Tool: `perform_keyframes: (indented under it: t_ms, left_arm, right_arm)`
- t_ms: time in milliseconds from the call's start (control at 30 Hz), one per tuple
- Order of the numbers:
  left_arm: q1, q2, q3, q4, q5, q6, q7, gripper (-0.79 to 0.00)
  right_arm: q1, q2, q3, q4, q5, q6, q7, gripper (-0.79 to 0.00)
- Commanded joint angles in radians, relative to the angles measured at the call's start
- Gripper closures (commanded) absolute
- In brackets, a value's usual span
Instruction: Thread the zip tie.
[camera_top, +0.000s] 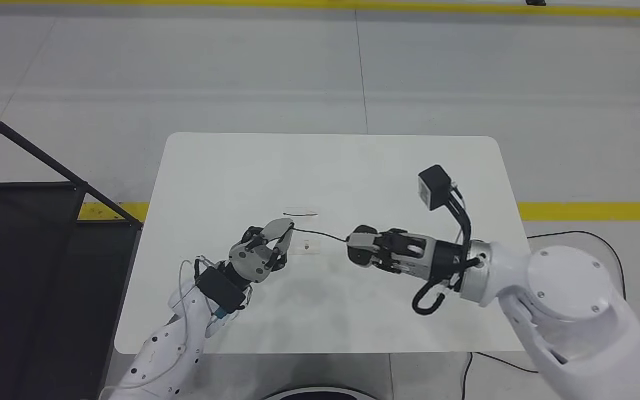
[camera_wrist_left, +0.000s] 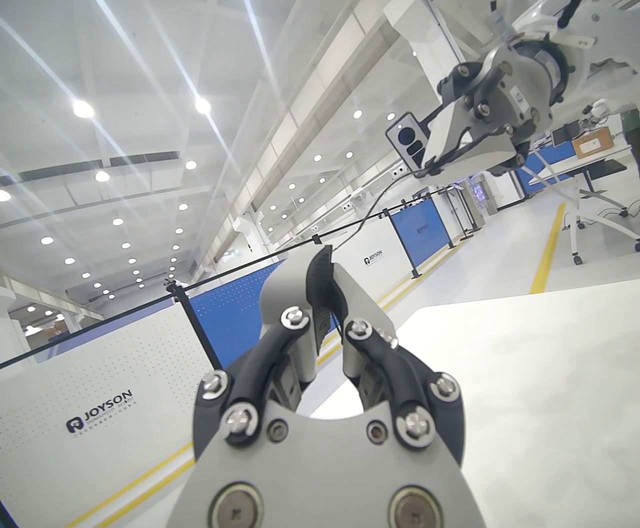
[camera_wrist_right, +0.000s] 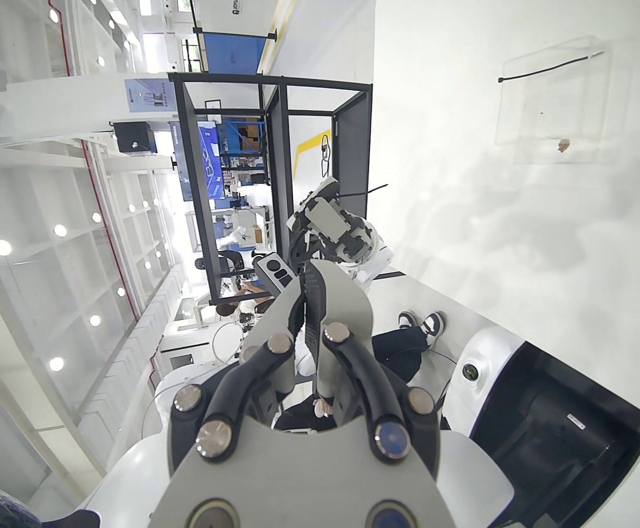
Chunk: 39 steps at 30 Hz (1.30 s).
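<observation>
While the left pincher (camera_top: 288, 230) and right pincher (camera_top: 352, 242) are both squeezed shut on the black zip tie (camera_top: 320, 235), it stretches between them above the white table (camera_top: 420, 170); a clear tray (camera_wrist_right: 575, 135) with another tie (camera_wrist_right: 550, 70) lies just beyond.

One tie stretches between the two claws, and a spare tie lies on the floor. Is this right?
Not quite. The spare tie lies on the table, on a clear sheet, not on the floor; the right wrist view shows it. The other tie does stretch between the left claw and the right claw.
</observation>
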Motion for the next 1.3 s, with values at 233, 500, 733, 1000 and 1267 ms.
perform_keyframes:
  t_ms: [233, 500, 733, 1000, 1267]
  left_arm:
    - [0.000, 0.000, 0.000, 0.000, 0.000, 0.000, 0.000, 0.000]
    - [0.000, 0.000, 0.000, 0.000, 0.000, 0.000, 0.000, 0.000]
    - [0.011, -0.001, -0.002, -0.025, -0.033, -0.018, -0.036, 0.000]
    - [0.009, 0.011, -0.031, -0.037, -0.144, -0.253, -0.091, 0.000]
    - [0.005, 0.015, -0.036, -0.037, -0.165, -0.327, -0.118, 0.000]
  right_arm:
    - [0.036, 0.002, -0.044, -0.008, -0.077, 0.045, 0.027, 0.000]
    - [0.063, 0.001, -0.069, -0.003, -0.105, 0.085, 0.032, 0.000]
    - [0.095, 0.008, -0.091, -0.021, -0.168, 0.152, 0.064, 0.000]
    - [0.069, 0.031, -0.047, -0.057, -0.222, 0.166, 0.151, 0.000]
    - [0.059, 0.037, -0.033, -0.068, -0.242, 0.180, 0.162, 0.000]
